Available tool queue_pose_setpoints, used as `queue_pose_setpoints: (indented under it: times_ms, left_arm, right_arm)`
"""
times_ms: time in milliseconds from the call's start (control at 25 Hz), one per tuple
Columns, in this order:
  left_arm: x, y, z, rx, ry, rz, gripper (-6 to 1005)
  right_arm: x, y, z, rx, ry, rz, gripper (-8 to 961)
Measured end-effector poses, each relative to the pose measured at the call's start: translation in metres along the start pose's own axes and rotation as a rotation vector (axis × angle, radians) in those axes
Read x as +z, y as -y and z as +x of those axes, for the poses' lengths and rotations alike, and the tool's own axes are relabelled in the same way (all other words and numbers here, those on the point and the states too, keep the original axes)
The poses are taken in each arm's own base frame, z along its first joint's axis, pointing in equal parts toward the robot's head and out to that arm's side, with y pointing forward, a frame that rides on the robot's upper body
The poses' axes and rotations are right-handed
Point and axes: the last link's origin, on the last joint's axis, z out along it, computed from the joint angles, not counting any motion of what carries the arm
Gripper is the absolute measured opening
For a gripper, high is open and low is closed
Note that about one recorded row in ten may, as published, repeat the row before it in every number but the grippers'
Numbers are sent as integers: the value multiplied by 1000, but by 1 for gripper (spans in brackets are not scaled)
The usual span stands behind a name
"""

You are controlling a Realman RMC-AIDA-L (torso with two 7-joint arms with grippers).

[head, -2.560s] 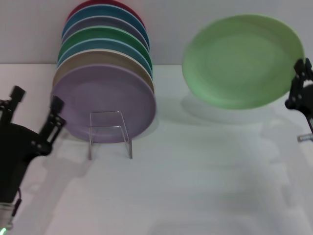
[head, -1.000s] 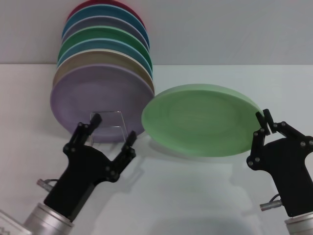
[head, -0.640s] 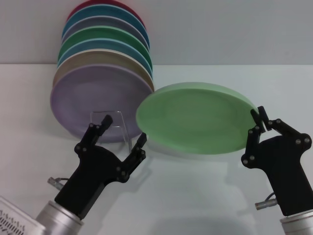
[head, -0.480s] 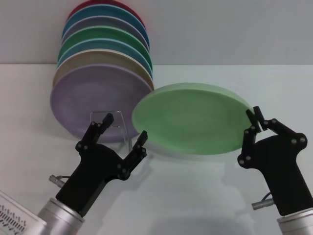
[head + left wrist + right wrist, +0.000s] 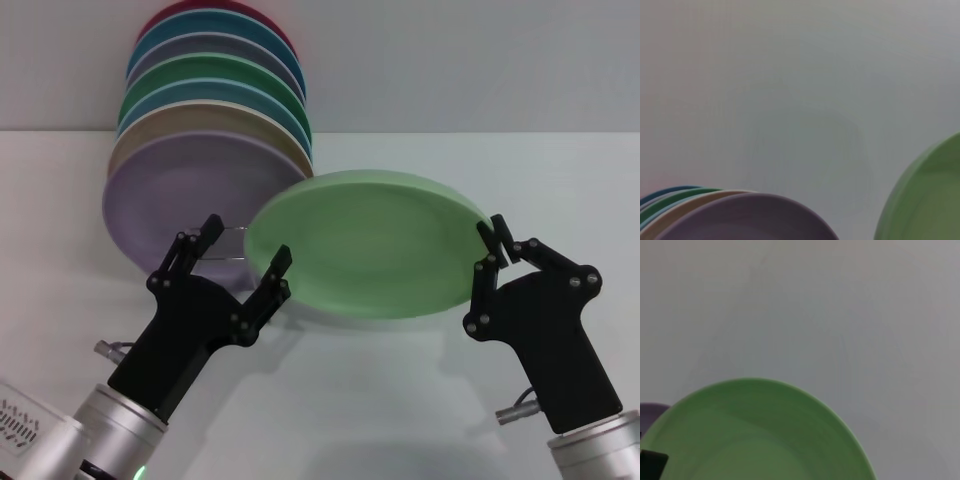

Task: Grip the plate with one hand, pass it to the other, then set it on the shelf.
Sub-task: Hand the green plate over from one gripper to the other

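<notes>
The pale mint-green plate (image 5: pixel 360 245) hangs tilted above the table. My right gripper (image 5: pixel 491 240) is shut on its right rim. My left gripper (image 5: pixel 246 248) is open, and the plate's left rim lies between its fingers, which are not closed on it. The plate also shows in the left wrist view (image 5: pixel 925 200) and fills the lower left of the right wrist view (image 5: pixel 755 435). The metal wire shelf (image 5: pixel 230 229) stands behind my left gripper, mostly hidden by it and the plate.
A stack of several coloured plates leans against the back wall at the left, with a lavender plate (image 5: pixel 185 190) in front, just behind the shelf. It shows in the left wrist view (image 5: pixel 750 217). The white table (image 5: pixel 380 400) stretches to the right.
My right gripper has carried the plate leftward. My left gripper has come down and moved right, so the plate's left rim now lies between its open fingers.
</notes>
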Motion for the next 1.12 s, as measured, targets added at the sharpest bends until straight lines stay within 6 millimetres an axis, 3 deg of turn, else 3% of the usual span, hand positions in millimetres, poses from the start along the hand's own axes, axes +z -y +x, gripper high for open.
queue_pose_setpoints:
  times_ms: [320,560,760,1120]
  left_arm:
    - [6,-1,-6,5,43,-17,798]
    - [7,1,-5,5,41,-6,576]
    - [7,3,-5,5,40,2,333]
    - [7,4,-6,7,47,6,256]
  right_arm:
    - [6,-4,1,5,-4,-23,60]
    - [6,-4,1,6,-6,-24,63]
    - [6,-4,1,6,-7,-24,65]
    - [6,-4,1,5,-7,-26,68]
